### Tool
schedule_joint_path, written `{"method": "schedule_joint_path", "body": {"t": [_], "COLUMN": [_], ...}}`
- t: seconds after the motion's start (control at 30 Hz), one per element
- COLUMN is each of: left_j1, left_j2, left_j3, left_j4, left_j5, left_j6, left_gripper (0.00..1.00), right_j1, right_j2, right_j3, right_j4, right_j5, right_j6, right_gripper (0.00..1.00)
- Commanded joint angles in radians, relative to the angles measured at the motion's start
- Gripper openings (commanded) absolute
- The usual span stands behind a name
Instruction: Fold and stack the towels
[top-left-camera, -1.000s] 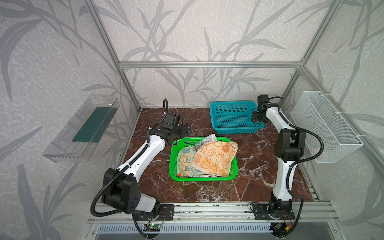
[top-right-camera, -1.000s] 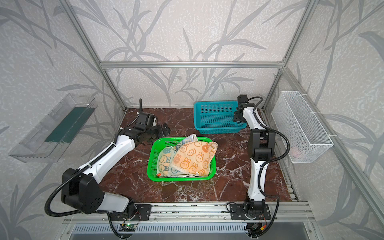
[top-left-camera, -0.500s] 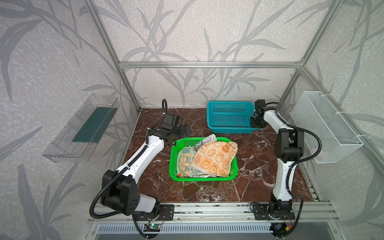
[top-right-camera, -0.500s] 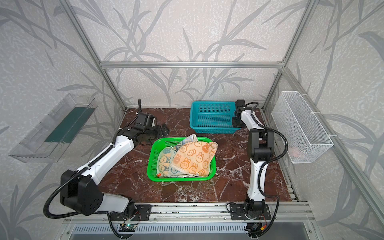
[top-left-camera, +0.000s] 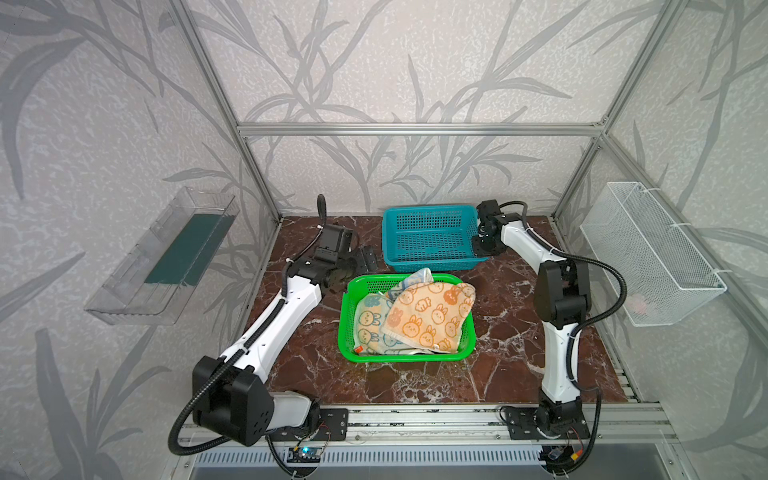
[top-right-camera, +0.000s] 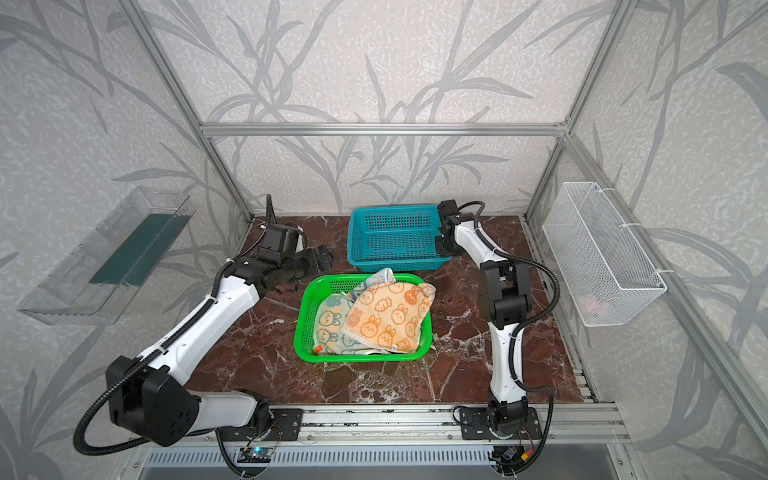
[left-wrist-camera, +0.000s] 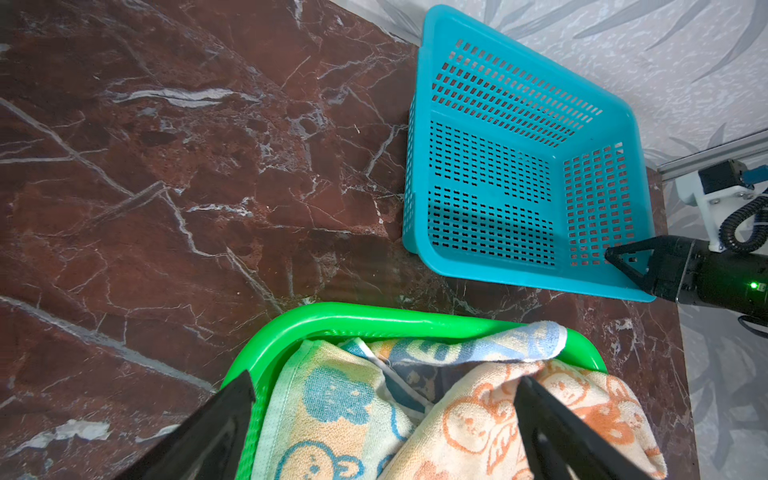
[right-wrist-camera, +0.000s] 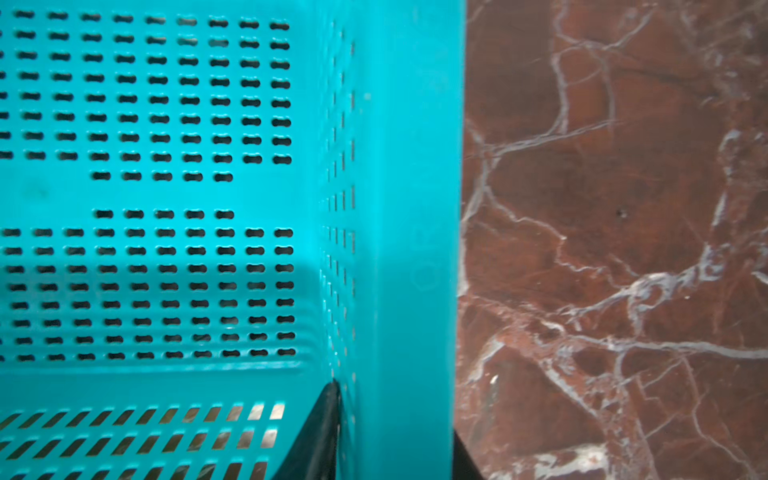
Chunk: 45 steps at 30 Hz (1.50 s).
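The left hand (left-wrist-camera: 384, 378) is spread wide and holds nothing. It hovers at the far left corner of the green basket (top-left-camera: 345, 324). The towels (top-left-camera: 415, 328) lie heaped in that basket just beneath and ahead of it, a peach towel (top-left-camera: 428, 316) over a cream-and-blue towel (top-left-camera: 368, 322). Well apart from them, the right hand (right-wrist-camera: 394, 409) is clamped narrow on the side wall of the blue basket (top-left-camera: 428, 212), with one finger inside and one outside. Both baskets sit on the marble bench (top-left-camera: 511, 336).
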Motion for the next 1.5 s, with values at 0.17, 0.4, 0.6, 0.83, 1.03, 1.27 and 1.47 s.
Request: {"method": "schedule_joint_path", "body": {"t": [0.17,0.4,0.6,0.83,1.03,1.27,1.47], "left_j1": [0.076,0.176,0.217,0.244,0.255,0.254,0.236], "left_j2": [-0.050,-0.074,-0.069,-0.048,-0.059,-0.021,0.053], "left_j3": [-0.059,-0.086,-0.065,-0.047,-0.052,0.025,0.130], "left_j4": [-0.050,-0.059,-0.098,-0.148,-0.150,-0.161,-0.193], "left_j5": [0.043,0.131,0.142,0.143,0.119,0.113,0.114], "left_j6": [-0.045,-0.093,-0.081,-0.088,-0.106,-0.102,-0.065], "left_gripper": [0.99,0.99,0.99,0.99,0.99,0.99,0.99], "right_j1": [0.130,0.230,0.317,0.392,0.434,0.410,0.353], "right_j2": [0.023,0.149,0.333,0.467,0.498,0.458,0.370], "right_j3": [0.133,0.337,0.641,0.787,0.785,0.830,0.828], "right_j4": [-0.140,-0.231,-0.350,-0.310,-0.212,-0.188,-0.204], "right_j5": [0.095,0.089,0.072,0.000,-0.018,-0.032,-0.049], "right_j6": [0.161,0.307,0.403,0.482,0.451,0.387,0.350], "right_gripper": [0.27,0.26,0.26,0.27,0.35,0.58,0.80]}}
